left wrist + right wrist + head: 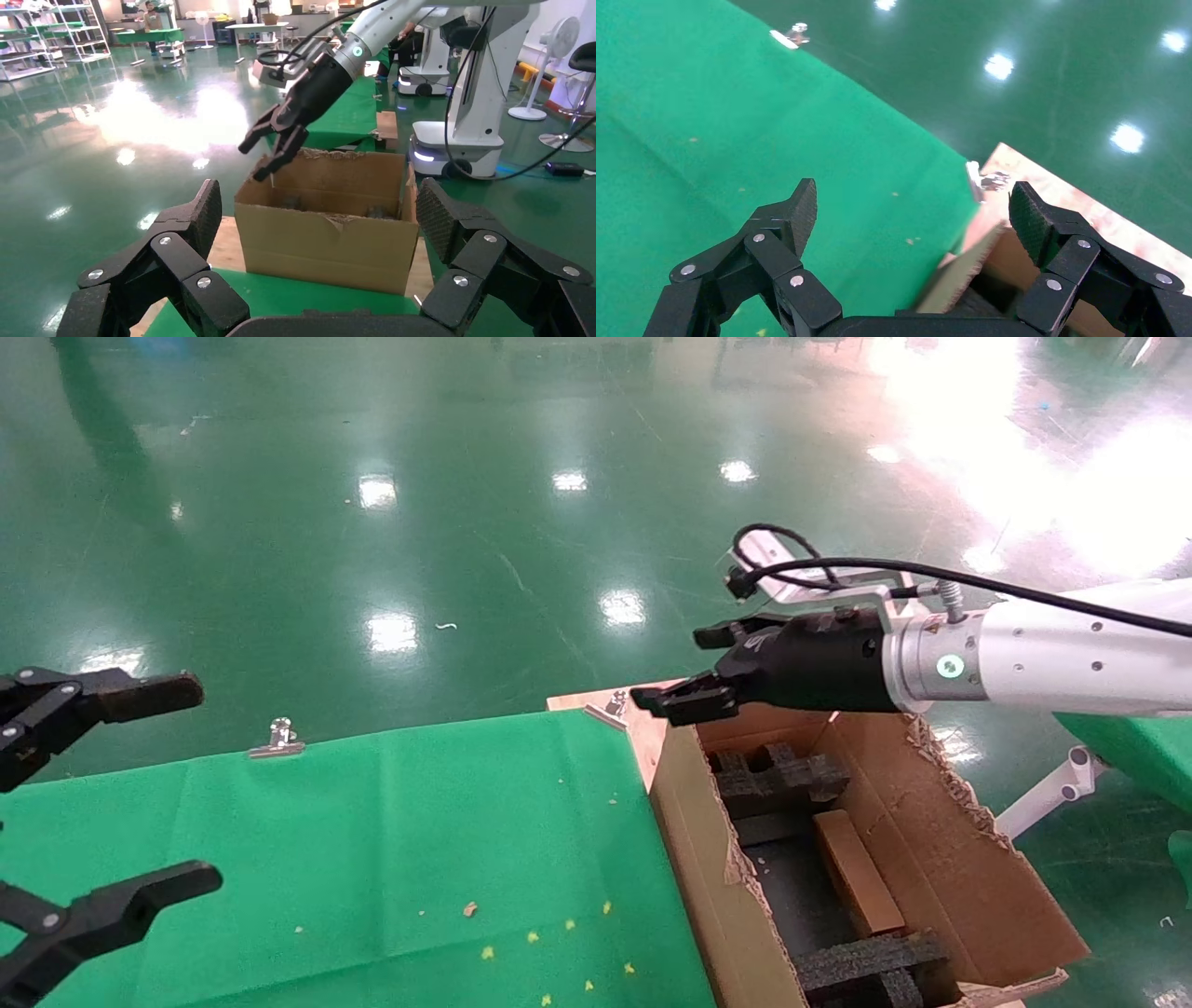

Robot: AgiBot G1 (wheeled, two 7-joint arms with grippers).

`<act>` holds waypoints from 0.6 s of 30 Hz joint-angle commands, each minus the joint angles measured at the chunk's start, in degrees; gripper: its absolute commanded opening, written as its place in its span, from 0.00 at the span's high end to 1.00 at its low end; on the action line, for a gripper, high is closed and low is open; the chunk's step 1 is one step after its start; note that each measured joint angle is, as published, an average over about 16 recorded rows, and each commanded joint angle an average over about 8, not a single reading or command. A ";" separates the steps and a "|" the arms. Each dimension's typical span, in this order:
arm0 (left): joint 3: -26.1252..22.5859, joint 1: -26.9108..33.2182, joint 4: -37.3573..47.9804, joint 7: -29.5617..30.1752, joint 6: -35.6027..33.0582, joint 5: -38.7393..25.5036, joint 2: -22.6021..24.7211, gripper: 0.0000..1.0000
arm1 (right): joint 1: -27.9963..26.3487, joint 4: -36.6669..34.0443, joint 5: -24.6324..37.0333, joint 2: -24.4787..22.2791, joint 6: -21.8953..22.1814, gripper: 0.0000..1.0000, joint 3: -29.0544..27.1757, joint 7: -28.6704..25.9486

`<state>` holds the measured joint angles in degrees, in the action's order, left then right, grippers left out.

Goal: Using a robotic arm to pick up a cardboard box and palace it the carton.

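My right hand (694, 668) hangs spread and empty above the carton's (941, 822) far corner. Cardboard box (857, 871) lies below it inside the carton, between foam inserts (778, 775). Left hand (140, 784) spread, parked over the desk (419, 840).

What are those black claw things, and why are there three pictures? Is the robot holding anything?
It is one robot with two arms, photographed by three cameras at once. The big picture is from its head, looking down at a table with a green cloth. The other two come from small cameras on its wrists, so you see each claw from close behind. Each claw is a tool for grabbing. The right tool is open and empty, above the far end of the carton. Inside the carton lies the small cardboard box between black foam. The left tool waits open over the cloth, holding nothing.
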<state>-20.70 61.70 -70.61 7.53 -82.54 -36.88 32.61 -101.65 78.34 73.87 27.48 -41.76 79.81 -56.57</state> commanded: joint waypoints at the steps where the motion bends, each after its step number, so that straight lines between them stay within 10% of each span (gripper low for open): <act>1: 0.00 0.00 0.00 0.00 0.00 0.00 0.00 0.00 | 1.54 -0.18 -1.23 0.29 -1.69 0.00 -2.46 1.76; 18: 0.00 0.00 0.00 0.00 0.00 0.00 0.00 0.00 | 14.56 -1.73 -11.62 2.74 -15.96 0.00 -23.17 16.64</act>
<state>-20.70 61.70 -70.61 7.53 -82.54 -36.88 32.61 -87.09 76.61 62.24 30.22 -57.72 56.64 -39.93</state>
